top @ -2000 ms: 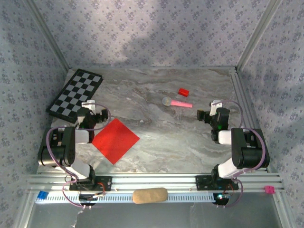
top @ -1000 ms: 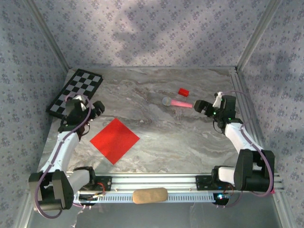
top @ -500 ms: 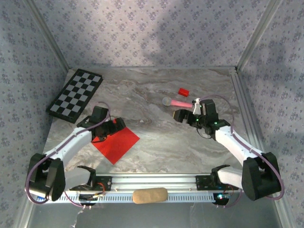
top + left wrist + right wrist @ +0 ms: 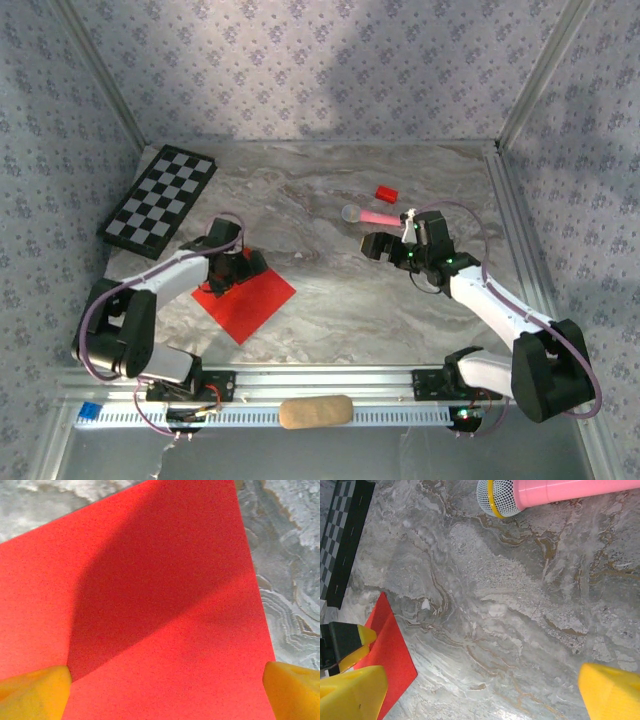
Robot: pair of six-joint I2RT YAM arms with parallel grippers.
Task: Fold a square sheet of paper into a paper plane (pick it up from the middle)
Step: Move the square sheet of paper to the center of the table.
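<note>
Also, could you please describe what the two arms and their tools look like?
The left arm and right arm have white links, black joints and looping mauve cables. The left tool and right tool end in blunt yellow fingertips.

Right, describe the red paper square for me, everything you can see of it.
The thin bright red square sheet of paper is plain and matte, with no crease or print visible. It lies flat on the grey marbled table top, turned like a diamond. The left gripper hangs over its far corner with jaws wide open, casting a shadow across it; whether they touch it cannot be told.
</note>
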